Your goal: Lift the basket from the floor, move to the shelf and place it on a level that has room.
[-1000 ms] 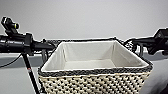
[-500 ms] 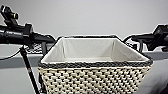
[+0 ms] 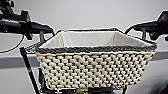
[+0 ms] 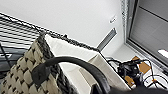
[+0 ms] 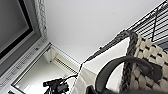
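Observation:
The basket (image 3: 96, 72), cream weave with a dark rim and white lining, hangs high and level in the middle of the head view. My left gripper (image 3: 42, 35) sits at its left end and my right gripper (image 3: 143, 33) at its right end. Each is shut on a dark loop handle, and the loops arch close to the wrist cameras, left handle (image 4: 75, 61) and right handle (image 5: 120, 61). Just behind the basket stands the shelf, with a black post (image 3: 28, 70) at the lower left. The level (image 3: 31, 47), its top wire tier, shows beside the basket's left rim. The floor is hidden.
A pale wall with a grey band (image 3: 12, 61) lies behind the shelf. The wire grid (image 4: 15, 30) runs right beside the basket, as does the wire grid (image 5: 150, 22). A window frame (image 5: 22, 30) and the ceiling are overhead. A cable (image 3: 15, 47) hangs from my left arm.
The basket and both arms have risen in the head view and loom larger. The basket's bottom edge now shows.

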